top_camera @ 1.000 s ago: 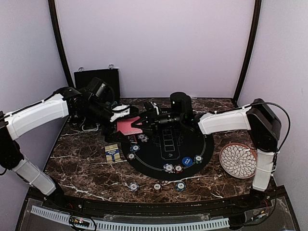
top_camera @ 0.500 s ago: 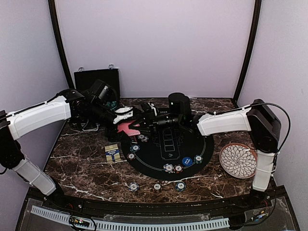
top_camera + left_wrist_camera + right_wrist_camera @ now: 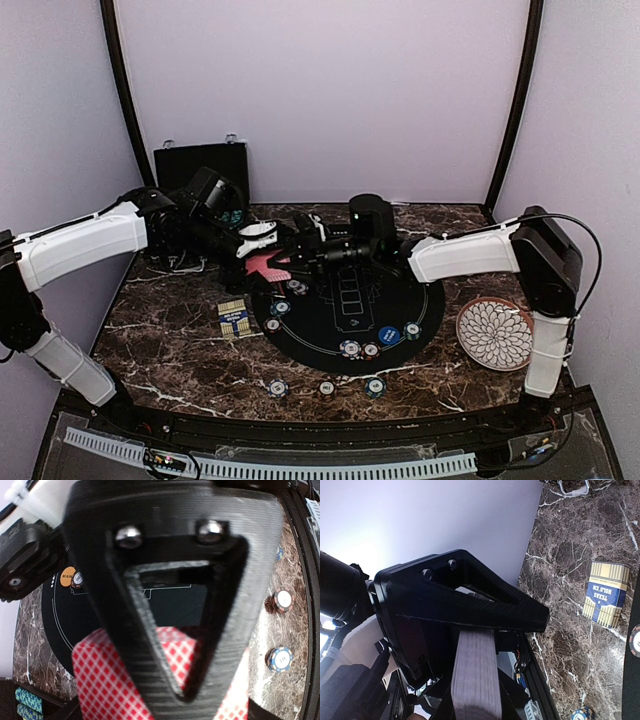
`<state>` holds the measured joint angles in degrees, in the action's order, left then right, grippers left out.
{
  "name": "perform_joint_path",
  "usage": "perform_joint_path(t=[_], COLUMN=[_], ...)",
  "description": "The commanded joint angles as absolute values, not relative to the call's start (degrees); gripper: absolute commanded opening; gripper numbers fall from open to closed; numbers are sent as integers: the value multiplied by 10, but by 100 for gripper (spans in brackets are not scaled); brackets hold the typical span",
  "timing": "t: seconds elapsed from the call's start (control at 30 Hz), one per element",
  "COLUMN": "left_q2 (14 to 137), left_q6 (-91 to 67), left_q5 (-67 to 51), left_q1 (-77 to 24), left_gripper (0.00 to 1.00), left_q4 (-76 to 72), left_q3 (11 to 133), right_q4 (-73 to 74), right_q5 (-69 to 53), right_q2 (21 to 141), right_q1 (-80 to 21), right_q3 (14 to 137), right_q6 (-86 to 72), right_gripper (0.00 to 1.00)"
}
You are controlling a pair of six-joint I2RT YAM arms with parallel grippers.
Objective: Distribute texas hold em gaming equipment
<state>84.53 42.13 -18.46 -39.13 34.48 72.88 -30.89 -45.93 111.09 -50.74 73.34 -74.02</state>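
My right gripper (image 3: 287, 256) is shut on a deck of playing cards (image 3: 475, 675), seen edge-on as a grey stack under its upper finger (image 3: 470, 600). The deck's red-patterned top card (image 3: 262, 265) shows at the back left of the round black mat (image 3: 425, 300). My left gripper (image 3: 256, 240) has come in from the left. In the left wrist view its fingers (image 3: 150, 645) meet in a narrow V on the red diamond-backed card (image 3: 105, 680). Poker chips (image 3: 350, 348) and a blue disc button (image 3: 389, 335) lie on the mat; an orange button (image 3: 66, 576) shows too.
A blue-and-gold card box (image 3: 233, 318) lies left of the mat. Three chips (image 3: 326, 388) sit on the marble near the front edge. The white petal-patterned plate (image 3: 495, 332) stands at the right. The black case (image 3: 200, 165) stands open at the back left.
My left gripper has moved slightly right over the cards. The right gripper with the deck has shifted slightly left toward it.
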Motion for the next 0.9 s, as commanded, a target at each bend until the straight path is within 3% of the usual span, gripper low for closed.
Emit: perform_joint_path(t=[0.0, 0.13, 0.53, 0.73, 0.87], left_q2=[820, 822, 842, 843, 860], left_q6=[417, 425, 431, 440, 441], left_q5=[-166, -183, -215, -215, -208], left_q1=[-392, -392, -392, -392, -394], left_gripper=[84, 96, 86, 98, 99], left_q4=[300, 319, 396, 414, 425], left_q3=[717, 719, 748, 749, 761], right_q4=[-344, -348, -283, -261, -270], right_q5=[-471, -471, -453, -446, -451], right_q2=[1116, 1117, 1110, 1108, 1111], right_q1=[-515, -515, -515, -515, -517], right_q3=[737, 737, 739, 746, 750], right_q6=[-733, -734, -684, -669, -675], right_gripper=[0, 0, 0, 0, 0])
